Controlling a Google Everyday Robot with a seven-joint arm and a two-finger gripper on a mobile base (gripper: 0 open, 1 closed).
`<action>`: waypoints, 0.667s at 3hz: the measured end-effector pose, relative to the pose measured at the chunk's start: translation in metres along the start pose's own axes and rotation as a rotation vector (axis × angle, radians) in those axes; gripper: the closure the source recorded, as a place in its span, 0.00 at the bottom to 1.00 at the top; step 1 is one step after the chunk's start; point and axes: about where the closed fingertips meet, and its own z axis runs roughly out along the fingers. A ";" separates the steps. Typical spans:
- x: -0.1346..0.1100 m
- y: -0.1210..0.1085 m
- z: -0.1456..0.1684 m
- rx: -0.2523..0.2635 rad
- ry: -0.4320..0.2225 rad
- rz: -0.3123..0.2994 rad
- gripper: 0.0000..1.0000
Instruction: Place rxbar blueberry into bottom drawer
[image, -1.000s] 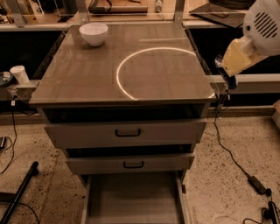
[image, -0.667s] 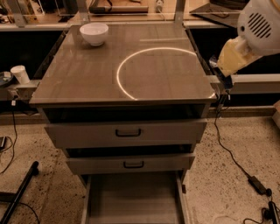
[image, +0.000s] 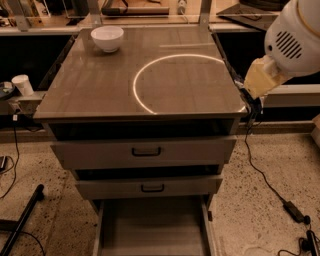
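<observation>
My gripper (image: 251, 101) hangs at the right edge of the cabinet top (image: 100, 95), below the arm's beige wrist (image: 260, 77) and white housing (image: 295, 35). It is a small dark shape against the dark gap beside the cabinet. The rxbar blueberry is not visible anywhere; I cannot tell whether the gripper holds it. The bottom drawer (image: 150, 225) is pulled out at the foot of the cabinet, its flat floor bare. It lies well below and to the left of the gripper.
A white bowl (image: 107, 37) stands at the back left of the cabinet top. The two upper drawers (image: 145, 150) with black handles are slightly pulled out. A white paper cup (image: 22, 84) sits on a ledge at the left. Cables (image: 270, 185) trail over the floor at the right.
The arm has shifted a little to the left and downward, bringing the gripper closer to the cabinet's right edge. Nothing else moved.
</observation>
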 end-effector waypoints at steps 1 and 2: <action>0.019 0.005 0.003 0.035 0.038 -0.011 1.00; 0.033 0.008 0.005 0.072 0.065 -0.014 1.00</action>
